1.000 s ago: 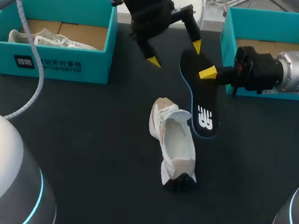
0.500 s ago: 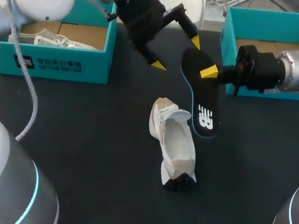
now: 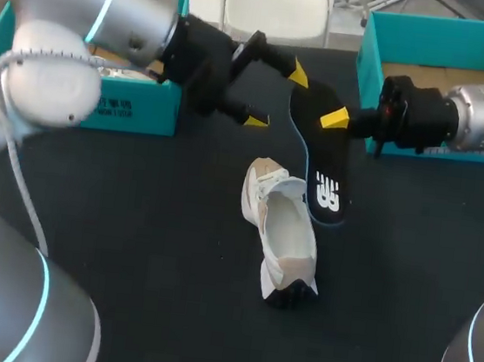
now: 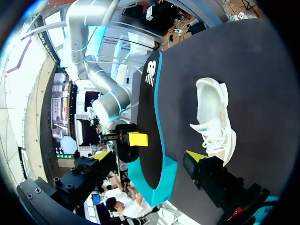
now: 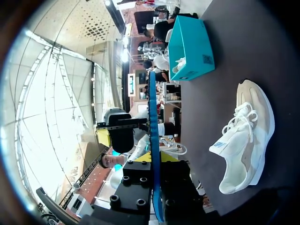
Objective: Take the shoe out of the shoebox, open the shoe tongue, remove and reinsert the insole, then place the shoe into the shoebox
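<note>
The white and beige shoe lies on the black table, tongue pulled open. My right gripper is shut on the black insole, holding it tilted in the air, well above the table. My left gripper stands open at the insole's upper end. In the left wrist view the insole runs between my left gripper's spread fingers, with the shoe off to one side. In the right wrist view the insole shows edge-on in my right gripper, beside the shoe.
A teal shoebox stands at the back left, mostly hidden behind my left arm. A second teal shoebox stands at the back right, behind my right arm. Bare black table lies in front of the shoe.
My left arm has swung down and turned, so its open gripper now comes at the insole's upper end from the left. The right gripper and the shoe have kept their places.
</note>
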Robot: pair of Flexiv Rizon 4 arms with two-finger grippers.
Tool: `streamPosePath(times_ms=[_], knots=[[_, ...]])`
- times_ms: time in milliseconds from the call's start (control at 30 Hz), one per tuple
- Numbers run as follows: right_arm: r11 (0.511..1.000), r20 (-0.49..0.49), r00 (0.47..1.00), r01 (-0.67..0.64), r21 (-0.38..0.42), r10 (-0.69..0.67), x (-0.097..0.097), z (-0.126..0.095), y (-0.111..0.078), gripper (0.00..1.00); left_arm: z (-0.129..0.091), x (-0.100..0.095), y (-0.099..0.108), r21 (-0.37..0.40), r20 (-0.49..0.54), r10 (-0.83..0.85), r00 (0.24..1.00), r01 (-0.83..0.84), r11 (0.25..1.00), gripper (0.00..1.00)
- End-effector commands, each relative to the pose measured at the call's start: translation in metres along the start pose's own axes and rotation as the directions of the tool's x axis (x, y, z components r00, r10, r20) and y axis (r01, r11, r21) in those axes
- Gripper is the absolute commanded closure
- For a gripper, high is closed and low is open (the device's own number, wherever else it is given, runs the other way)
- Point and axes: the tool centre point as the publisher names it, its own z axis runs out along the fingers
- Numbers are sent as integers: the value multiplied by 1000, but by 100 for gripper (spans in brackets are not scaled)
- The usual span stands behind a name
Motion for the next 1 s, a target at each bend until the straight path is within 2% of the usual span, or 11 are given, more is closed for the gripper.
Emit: streamPosePath(times_ms=[33,600,667,800,1000], knots=[[1000,3,1000,-2,-9,2,1,3,-4,100,2,3,-5,-18,368,4,930,3,1000,0],[1000,-7,1000,0,-14,0,-2,7,-2,100,2,2,-5,-17,357,-5,934,12,1000,0],[1000,-8,1000,-1,-10,1,-2,8,0,100,10,6,-2,-4,381,-36,924,40,999,0],[1000,-11,1000,-3,-6,3,-3,9,1,100,25,9,6,-51,420,10,908,13,999,0],[1000,-17,1000,-6,0,6,-3,14,3,100,41,6,10,-64,464,6,886,27,998,0]])
